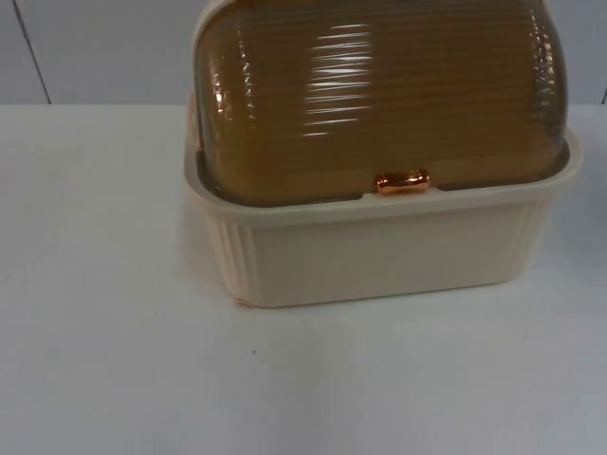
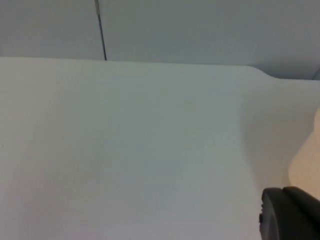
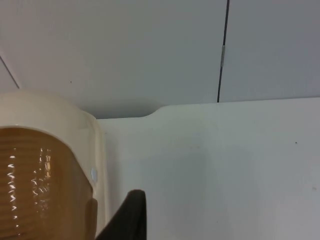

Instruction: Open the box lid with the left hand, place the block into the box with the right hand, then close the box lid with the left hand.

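Top view: the white table [image 1: 104, 379] is seen nearest, and behind it the cream ribbed box [image 1: 379, 251] is set, its amber ribbed lid [image 1: 379, 95] shut down, copper handle [image 1: 402, 182] at the front rim. From the wrist views, how far either gripper's fingers are open cannot be told. The grey partition wall [image 1: 95, 47] is seen farthest.

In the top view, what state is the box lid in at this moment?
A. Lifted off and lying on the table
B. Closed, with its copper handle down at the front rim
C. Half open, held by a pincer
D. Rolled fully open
B: the amber ribbed lid domes over the cream box, its copper handle resting at the front rim, with no gap visible.
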You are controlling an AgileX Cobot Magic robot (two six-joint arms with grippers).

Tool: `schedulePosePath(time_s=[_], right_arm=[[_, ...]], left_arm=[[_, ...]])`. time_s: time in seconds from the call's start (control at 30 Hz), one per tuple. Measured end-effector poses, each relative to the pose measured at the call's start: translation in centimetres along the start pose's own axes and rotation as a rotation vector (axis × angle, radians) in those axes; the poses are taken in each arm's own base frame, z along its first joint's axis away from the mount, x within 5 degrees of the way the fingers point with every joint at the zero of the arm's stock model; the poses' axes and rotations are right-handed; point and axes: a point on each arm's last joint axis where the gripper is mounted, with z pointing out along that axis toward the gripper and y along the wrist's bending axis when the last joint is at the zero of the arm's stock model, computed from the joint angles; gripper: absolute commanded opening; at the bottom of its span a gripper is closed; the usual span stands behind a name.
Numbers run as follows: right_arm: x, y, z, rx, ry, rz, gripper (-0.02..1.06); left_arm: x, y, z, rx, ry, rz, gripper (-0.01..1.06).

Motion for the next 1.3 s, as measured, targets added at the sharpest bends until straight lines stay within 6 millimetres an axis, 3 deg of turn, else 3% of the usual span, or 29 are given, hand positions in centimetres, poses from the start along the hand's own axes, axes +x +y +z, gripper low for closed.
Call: schedulePosePath(time_s=[0.2,0.3,0.33,0.47,0.67,0.87,1.2,1.3], right_arm=[[0.0,0.0,0.0,-0.002,0.0,0.003,1.01],[0.0,0.0,0.0,-0.002,0.0,0.003,1.01],[0.0,0.0,0.0,-0.002,0.0,0.003,1.01],[0.0,0.0,0.0,-0.002,0.0,0.003,1.01],[0.0,0.0,0.0,-0.002,0.0,0.003,1.01],[0.0,0.0,-0.1,-0.002,-0.002,0.003,1.01],[-1.3,0.1,-3.7,0.0,-0.176,-0.003,1.01],[-1.9,0.2,-5.8,-0.001,-0.282,-0.003,1.01]], left_arm=[[0.2,-1.2,0.1,0.014,0.01,0.053,0.07],[0.2,-1.8,0.1,0.009,0.01,0.085,0.38],[0.3,-2.1,0.1,0.006,0.011,0.105,0.38],[0.3,-2.7,0.1,0.005,0.005,0.105,1.05],[0.0,-2.8,0.0,0.005,0.007,0.087,1.05],[-2.9,-3.1,-1.5,0.008,-0.04,0.082,1.05],[-5.4,-3.4,-3.4,0.004,-0.114,0.1,1.05],[-5.9,-3.4,-4.9,0.008,-0.165,0.1,1.05]])
